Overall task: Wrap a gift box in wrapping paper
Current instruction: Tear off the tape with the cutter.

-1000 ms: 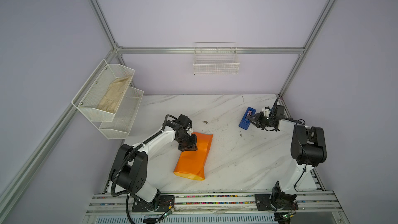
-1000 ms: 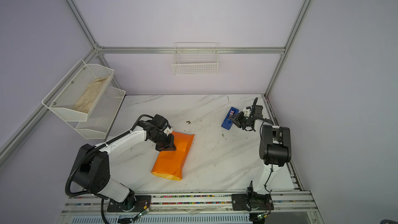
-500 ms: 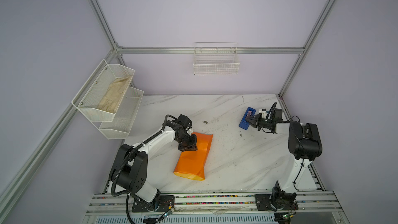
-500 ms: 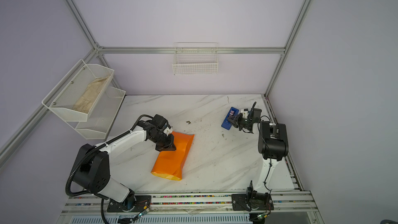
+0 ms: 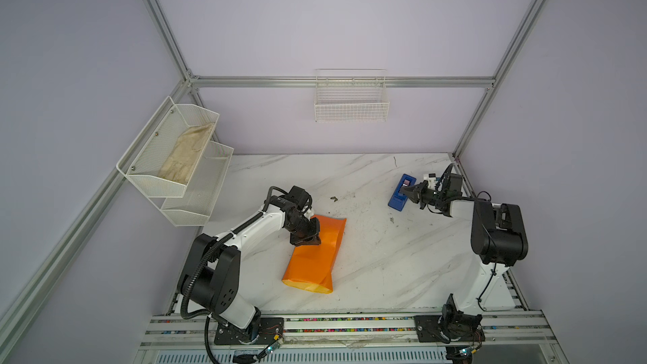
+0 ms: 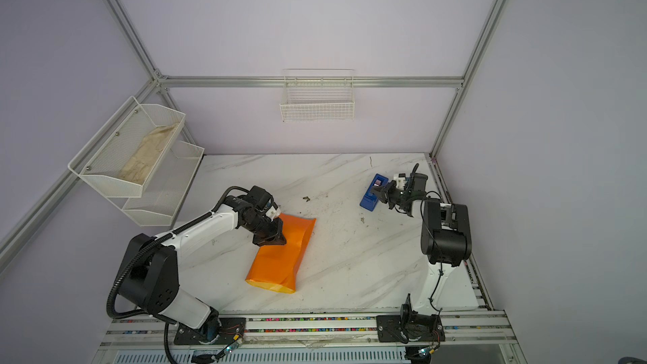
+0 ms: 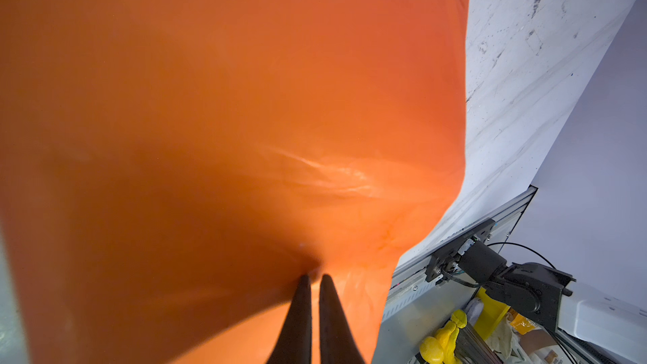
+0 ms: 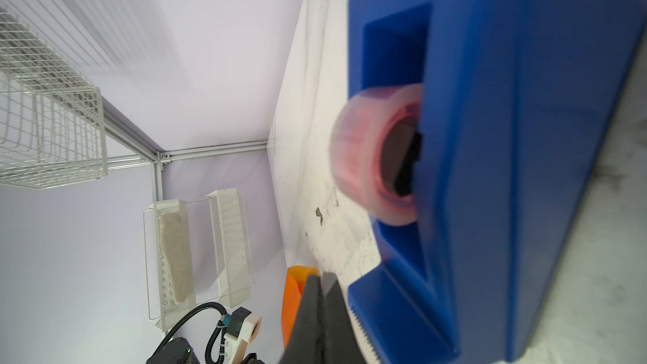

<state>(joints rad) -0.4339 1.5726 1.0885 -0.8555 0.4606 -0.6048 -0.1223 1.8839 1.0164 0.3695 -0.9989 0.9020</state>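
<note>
wrapping paper: orange | tape dispenser: blue | tabletop: white marble, grey veins | cloth: beige

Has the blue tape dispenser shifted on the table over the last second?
No. In a top view the tape dispenser keeps the same spot and angle relative to the frame post at the far right corner.

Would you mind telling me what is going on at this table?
A two-armed robot is wrapping a gift. The left gripper is shut on the orange wrapping paper, folded into a bundle on the table; the gift box is not visible. The right gripper is shut at the cutter end of the blue tape dispenser; whether it holds tape is unclear.
</note>
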